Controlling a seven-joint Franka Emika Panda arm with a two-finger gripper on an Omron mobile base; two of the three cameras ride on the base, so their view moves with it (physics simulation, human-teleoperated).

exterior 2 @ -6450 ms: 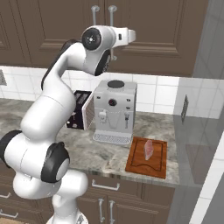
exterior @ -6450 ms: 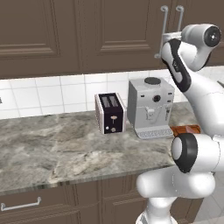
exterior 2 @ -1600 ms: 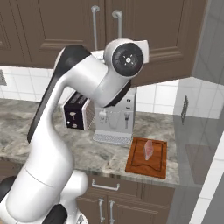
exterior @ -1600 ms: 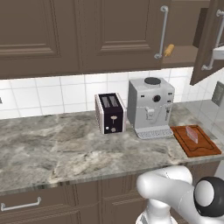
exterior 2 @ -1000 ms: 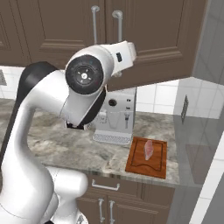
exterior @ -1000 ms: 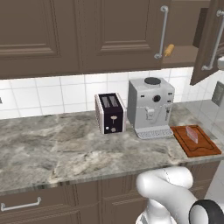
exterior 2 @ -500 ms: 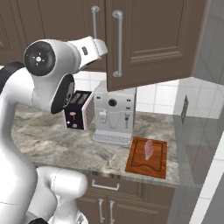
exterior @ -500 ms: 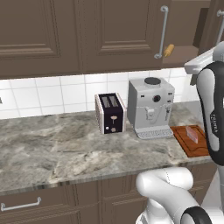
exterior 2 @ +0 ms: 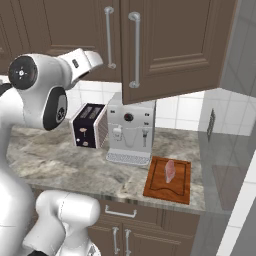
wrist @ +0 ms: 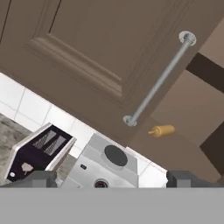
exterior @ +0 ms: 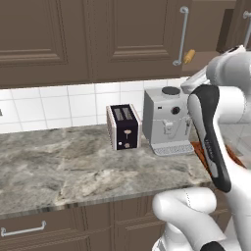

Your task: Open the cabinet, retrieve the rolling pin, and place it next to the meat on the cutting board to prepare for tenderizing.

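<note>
The cabinet [exterior: 132, 34] has its right door [exterior 2: 185, 45] swung open; the left door [wrist: 87, 48] is closed. On the open shelf lies the rolling pin [wrist: 161, 130], its whole tan-orange length [exterior: 189, 55] showing past the closed door's edge. My gripper [wrist: 111, 179] is open and empty, below and left of the pin, some way short of it. The pale pink meat [exterior 2: 170, 171] lies on the cutting board [exterior 2: 155, 187] on the counter right of the coffee machine.
A grey coffee machine [exterior 2: 131, 130] and a black toaster [exterior 2: 89, 125] stand against the tiled wall under the cabinet. The closed door's long silver handle [wrist: 159, 78] hangs just left of the pin. The open door juts out over the coffee machine.
My arm has stayed raised, and the hand now faces the cabinet. The jaws stayed open. The cabinet door, pin, board and meat have not moved.
</note>
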